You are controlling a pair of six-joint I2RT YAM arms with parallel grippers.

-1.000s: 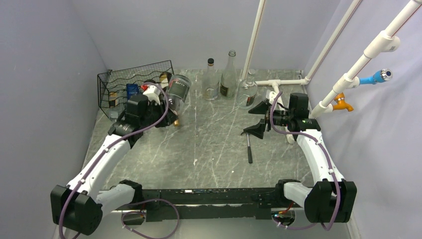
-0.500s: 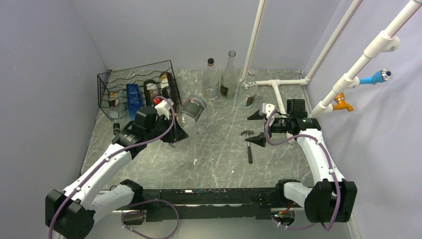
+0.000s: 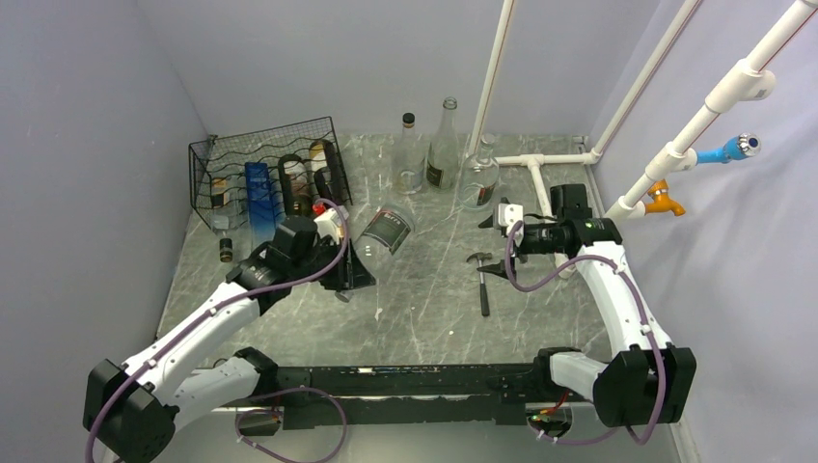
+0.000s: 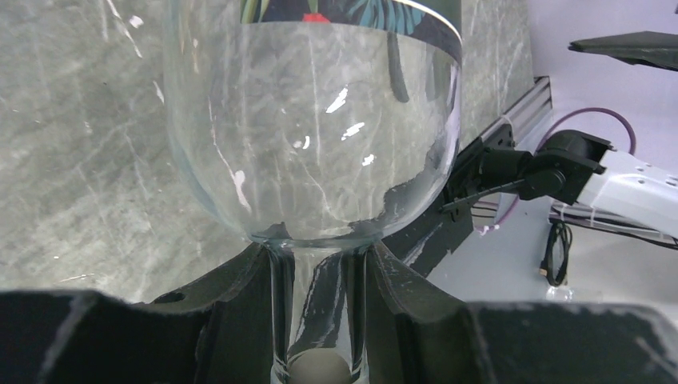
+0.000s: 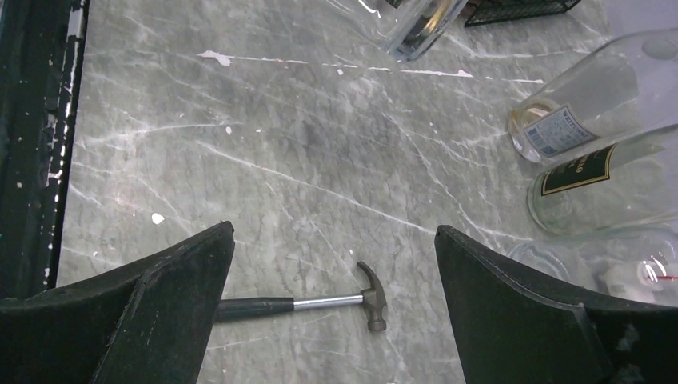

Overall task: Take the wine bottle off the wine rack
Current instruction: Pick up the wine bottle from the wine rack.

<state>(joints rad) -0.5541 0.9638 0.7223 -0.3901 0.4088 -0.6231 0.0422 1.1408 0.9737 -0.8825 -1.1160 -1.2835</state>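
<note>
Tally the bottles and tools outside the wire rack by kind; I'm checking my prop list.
Upright bottles at the back: 3
Held bottle, in the left gripper: 1
Hammer: 1
Total: 5

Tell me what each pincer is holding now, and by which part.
The left pincer is clamped on the neck of the clear wine bottle, just below its shoulder. The right pincer is open and holds nothing.

Soft even light; sharp frames; glints on the wine bottle (image 4: pixel 312 144).
</note>
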